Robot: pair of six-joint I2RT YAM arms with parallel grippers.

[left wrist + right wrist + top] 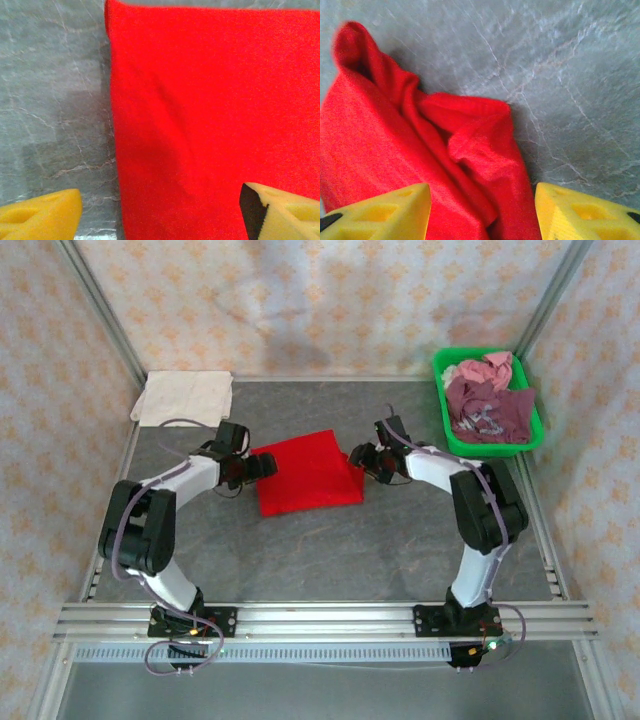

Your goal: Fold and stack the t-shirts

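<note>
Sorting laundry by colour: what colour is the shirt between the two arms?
The shirt is plain bright red, best seen in the top external view.

The left arm (140,525) and right arm (485,510) are standing bent at the elbow, forearms pointing inward toward each other. The left hand (262,466) is holding its yellow fingers (40,217) spread wide. The right hand (357,460) is facing it, fingers (380,212) parted too, gripping nothing.
</note>
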